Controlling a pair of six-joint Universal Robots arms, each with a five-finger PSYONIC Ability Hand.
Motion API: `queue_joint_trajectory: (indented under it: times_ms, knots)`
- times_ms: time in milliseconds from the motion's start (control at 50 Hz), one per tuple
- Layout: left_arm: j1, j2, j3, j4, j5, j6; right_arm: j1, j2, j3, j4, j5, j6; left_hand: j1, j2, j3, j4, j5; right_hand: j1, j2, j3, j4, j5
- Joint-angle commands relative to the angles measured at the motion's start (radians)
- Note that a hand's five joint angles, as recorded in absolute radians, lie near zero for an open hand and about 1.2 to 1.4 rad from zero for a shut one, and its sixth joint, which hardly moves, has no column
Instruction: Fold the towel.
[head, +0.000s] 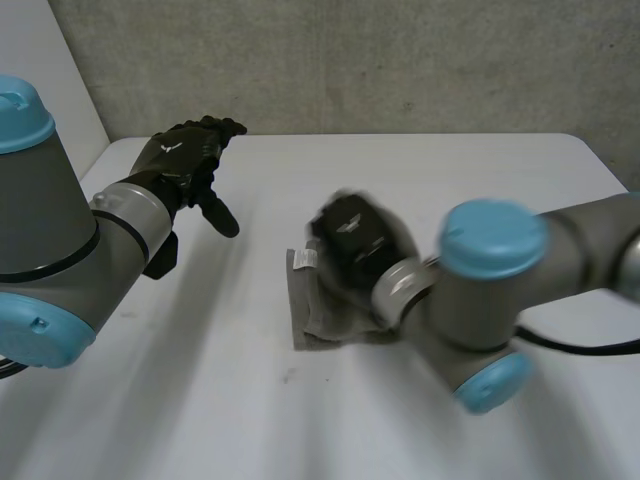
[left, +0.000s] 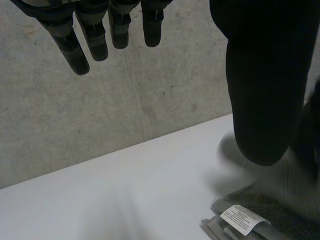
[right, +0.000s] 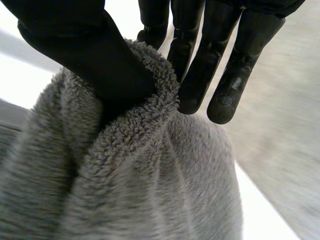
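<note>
The right hand (head: 355, 240) pinches a ridge of the grey towel (head: 312, 318), bunched in the middle of the table (head: 200, 400), between thumb and fingers, and should carry it across low and square, while the left hand (head: 185, 155) hovers open and empty, well apart.

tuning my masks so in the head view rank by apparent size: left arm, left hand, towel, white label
1. left arm, largest, though nearest the camera
2. left hand and towel: about alike, unranked; the right hand covers part of the towel
3. white label, smallest
</note>
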Motion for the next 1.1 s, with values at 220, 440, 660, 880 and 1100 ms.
queue_joint_trajectory:
  times_ms: [220,440,660,880,1100]
  knots:
    - [-0.005,-0.038,0.012,0.015,0.008,0.006,-0.034,-0.133,0.101,0.079,0.009,0.043,-0.001,0.009,0.004,0.007,-0.03,-1.206,-1.035,-1.04,-1.042,-1.033]
    - [-0.105,-0.175,0.081,0.038,0.0,-0.005,-0.216,-0.244,0.183,0.118,0.007,0.381,0.006,0.016,0.011,0.013,-0.023,-1.206,-1.035,-1.04,-1.042,-1.033]
    - [-0.209,-0.347,0.104,0.038,-0.009,-0.003,-0.241,-0.049,-0.046,0.346,-0.105,0.447,0.015,0.025,0.02,0.022,-0.014,-1.206,-1.035,-1.04,-1.042,-1.033]
    - [-0.203,-0.419,0.1,0.039,-0.115,0.009,-0.239,0.097,-0.129,0.383,-0.105,0.359,0.012,0.022,0.017,0.019,-0.017,-1.206,-1.035,-1.04,-1.042,-1.033]
    - [-0.203,-0.384,0.115,0.029,-0.113,-0.002,-0.239,0.082,-0.135,0.38,-0.116,0.301,0.0,0.01,0.005,0.008,-0.029,-1.206,-1.035,-1.04,-1.042,-1.033]
